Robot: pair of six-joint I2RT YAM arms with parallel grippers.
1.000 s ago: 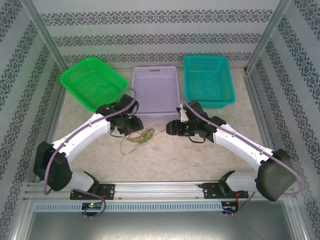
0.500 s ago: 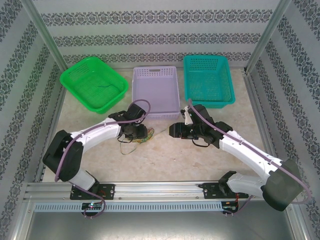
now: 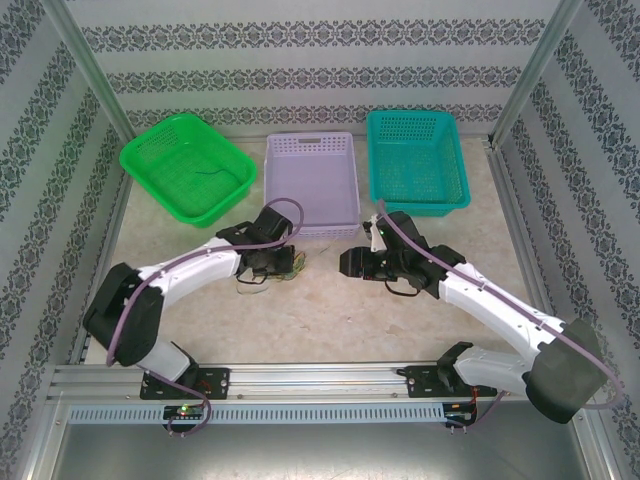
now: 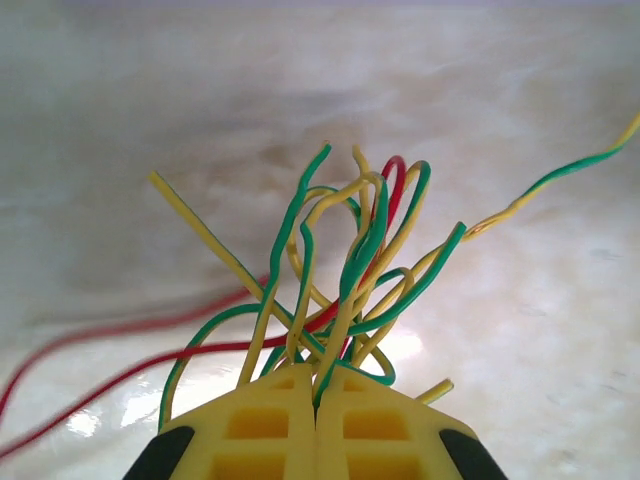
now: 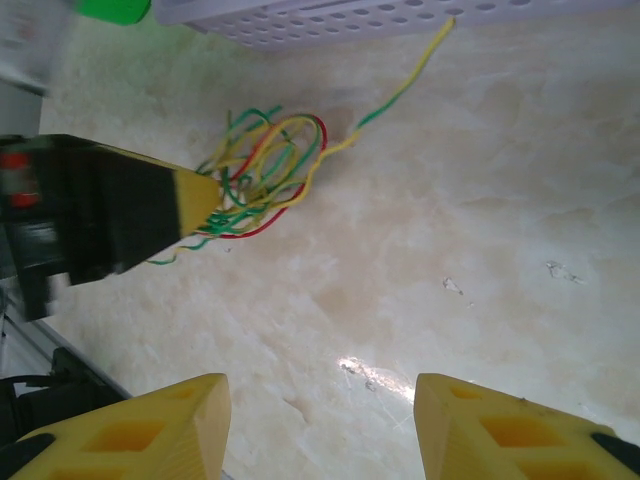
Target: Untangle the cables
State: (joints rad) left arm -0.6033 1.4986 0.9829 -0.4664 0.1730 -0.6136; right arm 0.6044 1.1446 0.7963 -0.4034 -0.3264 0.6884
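Observation:
The cables [image 4: 340,260] are a tangle of thin green, yellow and red wires, bunched just in front of my left gripper [image 4: 316,378]. Its yellow jaws are pressed together with several strands pinched between them. In the top view the left gripper [image 3: 284,262] sits over the tangle [image 3: 296,265] on the table, below the lavender basket. My right gripper [image 3: 345,263] points left toward it, a short gap away. In the right wrist view its jaws [image 5: 320,400] stand open over bare table, with the cables [image 5: 265,175] and the left gripper's yellow tip [image 5: 195,198] ahead.
Three baskets line the back of the table: green [image 3: 150,165] with a thin dark wire [image 3: 208,171] inside, lavender [image 3: 312,225] and teal [image 3: 460,190]. The lavender basket's front wall [image 5: 330,20] lies just beyond the tangle. Metal frame posts stand at both back corners.
My left arm has swung right over the tangle and its jaws have shut on the wires. The right gripper has shifted slightly and stays open.

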